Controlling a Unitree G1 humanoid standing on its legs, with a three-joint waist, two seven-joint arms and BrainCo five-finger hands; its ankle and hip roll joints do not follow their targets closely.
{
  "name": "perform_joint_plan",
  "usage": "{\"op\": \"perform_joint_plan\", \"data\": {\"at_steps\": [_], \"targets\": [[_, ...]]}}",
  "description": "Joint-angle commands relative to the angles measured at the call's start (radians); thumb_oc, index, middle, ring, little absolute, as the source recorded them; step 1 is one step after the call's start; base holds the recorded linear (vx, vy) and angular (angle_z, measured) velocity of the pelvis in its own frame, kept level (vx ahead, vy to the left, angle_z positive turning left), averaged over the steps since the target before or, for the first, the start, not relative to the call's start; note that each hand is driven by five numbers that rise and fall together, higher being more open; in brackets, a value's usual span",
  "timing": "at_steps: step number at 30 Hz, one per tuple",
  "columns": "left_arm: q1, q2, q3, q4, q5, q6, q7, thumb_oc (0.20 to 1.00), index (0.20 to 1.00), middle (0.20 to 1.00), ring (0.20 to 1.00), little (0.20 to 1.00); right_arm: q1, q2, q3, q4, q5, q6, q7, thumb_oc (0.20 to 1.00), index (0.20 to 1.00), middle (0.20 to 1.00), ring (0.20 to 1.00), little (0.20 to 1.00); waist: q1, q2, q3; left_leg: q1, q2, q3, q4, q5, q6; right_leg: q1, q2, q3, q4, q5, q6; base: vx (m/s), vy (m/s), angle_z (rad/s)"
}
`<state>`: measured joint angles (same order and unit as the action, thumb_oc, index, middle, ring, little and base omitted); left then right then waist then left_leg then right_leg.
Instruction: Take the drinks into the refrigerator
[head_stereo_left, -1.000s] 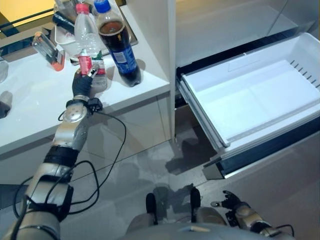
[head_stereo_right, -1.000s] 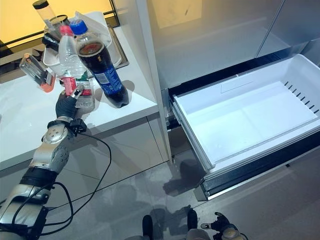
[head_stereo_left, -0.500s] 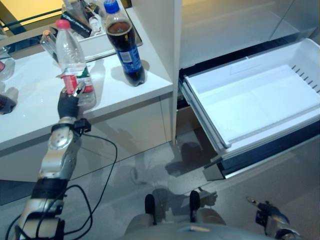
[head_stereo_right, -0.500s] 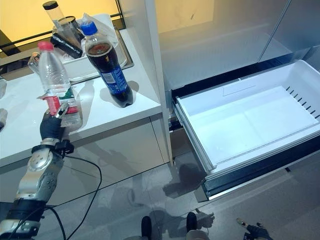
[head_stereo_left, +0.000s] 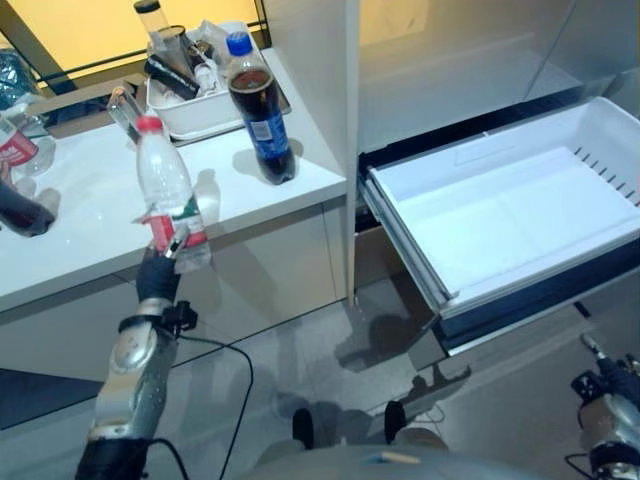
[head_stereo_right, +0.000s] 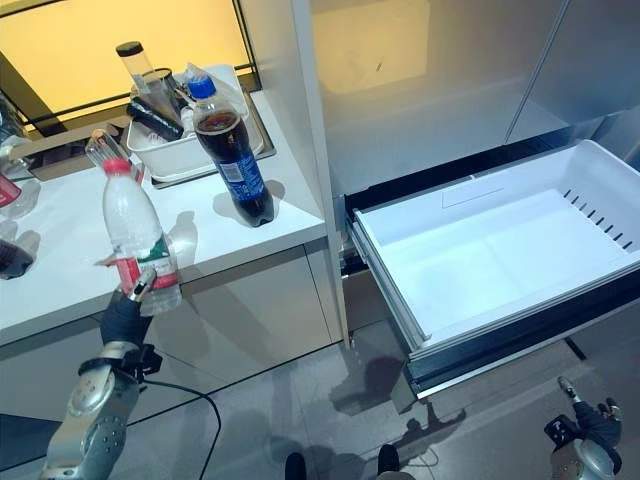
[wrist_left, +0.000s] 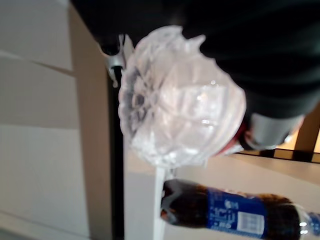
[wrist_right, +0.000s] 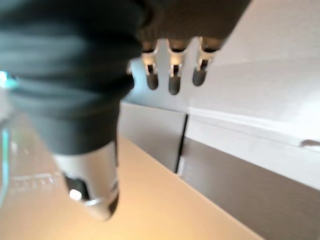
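**Water bottle held off the counter, drawer open**

Nearest, at the lower right, the right hand hangs low over the floor; in its wrist view the fingers are straight and hold nothing.

On the near left, the left hand grips the water bottle round its lower part, fingers curled about the red label. The bottle stands upright with its red cap on top, raised in front of the counter's near edge and apart from the counter. The left wrist view shows the bottle's clear base close up in the hand.

To the right, the white fridge drawer is pulled out and has nothing in it.

Farther back on the counter, the cola bottle stands upright near the right edge, beside the fridge wall. Just behind it a white tray holds several more bottles and containers. At the far left of the counter stand a dark bottle and another red-labelled bottle.
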<state>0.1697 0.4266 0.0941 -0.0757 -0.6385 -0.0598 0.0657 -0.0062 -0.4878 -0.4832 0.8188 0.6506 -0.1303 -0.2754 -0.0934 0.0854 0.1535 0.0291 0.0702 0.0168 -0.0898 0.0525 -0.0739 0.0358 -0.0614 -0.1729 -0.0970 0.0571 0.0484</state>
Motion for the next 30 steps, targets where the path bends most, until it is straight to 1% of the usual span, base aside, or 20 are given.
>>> {"op": "perform_joint_plan", "data": {"at_steps": [1, 2, 3, 5, 6, 7, 8, 9, 10, 14, 19, 22, 24, 26, 28, 30], "targets": [[-0.061, -0.024, 0.048, -0.174, 0.064, -0.090, -0.043, 0.200, 0.200, 0.200, 0.200, 0.200, -0.034, -0.029, -0.037, -0.201, -0.081, -0.104, -0.062, 1.000, 1.000, 1.000, 1.000, 1.000, 0.007, -0.026, -0.058, 0.056, -0.056, 0.008, 0.002, -0.119, 0.047, 0.040, -0.012, 0.024, 0.010, -0.097, 0.044, 0.00, 0.000, 0.00], [-0.059, -0.024, 0.048, -0.175, 0.065, -0.089, -0.043, 0.200, 0.200, 0.200, 0.200, 0.200, -0.030, -0.024, -0.038, -0.211, -0.087, -0.099, -0.068, 1.000, 1.000, 1.000, 1.000, 1.000, 0.008, -0.025, -0.061, 0.060, -0.055, 0.006, 0.002, -0.129, 0.047, 0.044, -0.011, 0.026, 0.010, -0.106, 0.045, 0.00, 0.000, 0.00], [-0.049, -0.033, 0.042, -0.186, 0.071, -0.085, -0.051, 0.200, 0.200, 0.200, 0.200, 0.200, -0.024, -0.019, -0.035, -0.296, -0.146, -0.107, -0.083, 1.000, 1.000, 1.000, 1.000, 1.000, 0.006, -0.025, -0.061, 0.056, -0.056, 0.009, 0.002, -0.119, 0.049, 0.040, -0.012, 0.027, 0.010, -0.096, 0.044, 0.02, 0.011, -0.06], [-0.028, -0.054, 0.034, -0.191, 0.076, -0.081, -0.059, 0.200, 0.200, 0.200, 0.200, 0.200, -0.015, 0.021, -0.040, -0.438, -0.217, -0.116, -0.106, 1.000, 1.000, 1.000, 1.000, 1.000, 0.006, -0.022, -0.070, 0.066, -0.055, 0.011, 0.002, -0.133, 0.052, 0.048, -0.012, 0.029, 0.010, -0.106, 0.045, 0.02, 0.011, -0.06], [-0.027, -0.054, 0.034, -0.191, 0.076, -0.081, -0.059, 0.200, 0.200, 0.200, 0.200, 0.200, -0.012, 0.024, -0.041, -0.443, -0.219, -0.114, -0.108, 1.000, 1.000, 1.000, 1.000, 1.000, 0.006, -0.023, -0.068, 0.063, -0.055, 0.013, 0.002, -0.123, 0.052, 0.045, -0.013, 0.028, 0.010, -0.097, 0.043, 0.01, 0.009, -0.03], [-0.015, -0.079, 0.029, -0.192, 0.084, -0.080, -0.056, 0.200, 0.200, 0.200, 0.200, 0.200, -0.021, 0.059, -0.032, -0.595, -0.285, -0.127, -0.104, 1.000, 1.000, 1.000, 1.000, 1.000, 0.005, -0.023, -0.072, 0.065, -0.058, 0.015, 0.002, -0.124, 0.055, 0.046, -0.014, 0.030, 0.010, -0.096, 0.042, 0.01, 0.008, -0.04], [-0.009, -0.084, 0.029, -0.194, 0.090, -0.079, -0.058, 0.200, 0.200, 0.200, 0.200, 0.200, -0.019, 0.076, -0.033, -0.641, -0.308, -0.126, -0.112, 1.000, 1.000, 1.000, 1.000, 1.000, 0.005, -0.024, -0.077, 0.071, -0.058, 0.014, 0.002, -0.136, 0.056, 0.052, -0.013, 0.032, 0.010, -0.106, 0.044, 0.00, 0.000, 0.00], [-0.010, -0.087, 0.027, -0.193, 0.102, -0.079, -0.051, 0.200, 0.200, 0.200, 0.200, 0.200, -0.022, 0.089, -0.023, -0.708, -0.332, -0.121, -0.106, 1.000, 1.000, 1.000, 1.000, 1.000, 0.005, -0.025, -0.077, 0.068, -0.059, 0.017, 0.002, -0.125, 0.057, 0.050, -0.014, 0.031, 0.010, -0.096, 0.041, 0.00, 0.008, -0.04], [-0.010, -0.095, 0.018, -0.192, 0.107, -0.079, -0.053, 0.200, 0.200, 0.200, 0.200, 0.200, -0.020, 0.096, -0.020, -0.742, -0.344, -0.130, -0.092, 1.000, 1.000, 1.000, 1.000, 1.000, 0.004, -0.027, -0.079, 0.070, -0.060, 0.016, 0.002, -0.126, 0.059, 0.053, -0.014, 0.031, 0.010, -0.096, 0.041, -0.04, 0.006, -0.03], [-0.008, -0.104, -0.008, -0.170, 0.131, -0.075, -0.056, 0.200, 0.200, 0.200, 0.200, 0.200, -0.040, 0.122, 0.017, -0.936, -0.410, -0.120, -0.058, 1.000, 1.000, 1.000, 1.000, 1.000, 0.007, -0.032, -0.092, 0.075, -0.064, 0.013, 0.002, -0.126, 0.062, 0.064, -0.017, 0.029, 0.011, -0.096, 0.038, 0.00, 0.000, 0.00], [0.007, -0.117, -0.018, -0.125, 0.159, -0.074, -0.053, 0.200, 0.200, 0.200, 0.200, 0.200, -0.067, 0.131, 0.053, -1.086, -0.475, -0.120, -0.022, 1.000, 1.000, 1.000, 1.000, 1.000, 0.013, -0.036, -0.108, 0.092, -0.066, 0.006, 0.002, -0.131, 0.066, 0.081, -0.018, 0.017, 0.017, -0.102, 0.036, 0.02, 0.003, 0.04], [0.019, -0.126, -0.024, -0.098, 0.163, -0.072, -0.049, 0.200, 0.200, 0.200, 0.200, 0.200, -0.089, 0.142, 0.084, -1.162, -0.479, -0.130, 0.008, 1.000, 1.000, 1.000, 1.000, 1.000, 0.020, -0.041, -0.117, 0.102, -0.065, 0.001, 0.002, -0.132, 0.068, 0.090, -0.018, 0.012, 0.029, -0.108, 0.034, 0.02, -0.004, 0.06], [0.020, -0.126, -0.027, -0.086, 0.168, -0.074, -0.048, 0.200, 0.200, 0.200, 0.200, 0.200, -0.099, 0.144, 0.101, -1.180, -0.477, -0.131, 0.020, 1.000, 1.000, 1.000, 1.000, 1.000, 0.021, -0.042, -0.120, 0.105, -0.064, -0.001, 0.002, -0.132, 0.069, 0.090, -0.019, 0.011, 0.037, -0.112, 0.034, 0.00, -0.006, 0.05], [0.013, -0.117, -0.043, -0.058, 0.183, -0.070, -0.051, 0.200, 0.200, 0.200, 0.200, 0.200, -0.135, 0.122, 0.174, -1.214, -0.432, -0.130, 0.093, 1.000, 1.000, 1.000, 1.000, 1.000, 0.033, -0.050, -0.127, 0.110, -0.062, -0.004, 0.002, -0.130, 0.069, 0.087, -0.017, 0.008, 0.058, -0.121, 0.030, 0.00, -0.009, 0.04], [0.007, -0.113, -0.050, -0.040, 0.188, -0.068, -0.061, 0.200, 0.200, 0.200, 0.200, 0.200, -0.163, 0.083, 0.219, -1.215, -0.412, -0.115, 0.148, 1.000, 1.000, 1.000, 1.000, 1.000, 0.040, -0.055, -0.131, 0.113, -0.061, -0.005, 0.002, -0.129, 0.069, 0.086, -0.016, 0.005, 0.062, -0.125, 0.029, -0.01, -0.008, 0.02], [-0.003, -0.103, -0.067, -0.021, 0.199, -0.069, -0.074, 0.200, 0.200, 0.200, 0.200, 0.200, -0.193, 0.036, 0.284, -1.181, -0.392, -0.094, 0.207, 1.000, 1.000, 1.000, 1.000, 1.000, 0.051, -0.063, -0.137, 0.114, -0.059, -0.008, 0.002, -0.126, 0.068, 0.091, -0.016, -0.001, 0.060, -0.127, 0.029, 0.00, 0.000, 0.00]]}}
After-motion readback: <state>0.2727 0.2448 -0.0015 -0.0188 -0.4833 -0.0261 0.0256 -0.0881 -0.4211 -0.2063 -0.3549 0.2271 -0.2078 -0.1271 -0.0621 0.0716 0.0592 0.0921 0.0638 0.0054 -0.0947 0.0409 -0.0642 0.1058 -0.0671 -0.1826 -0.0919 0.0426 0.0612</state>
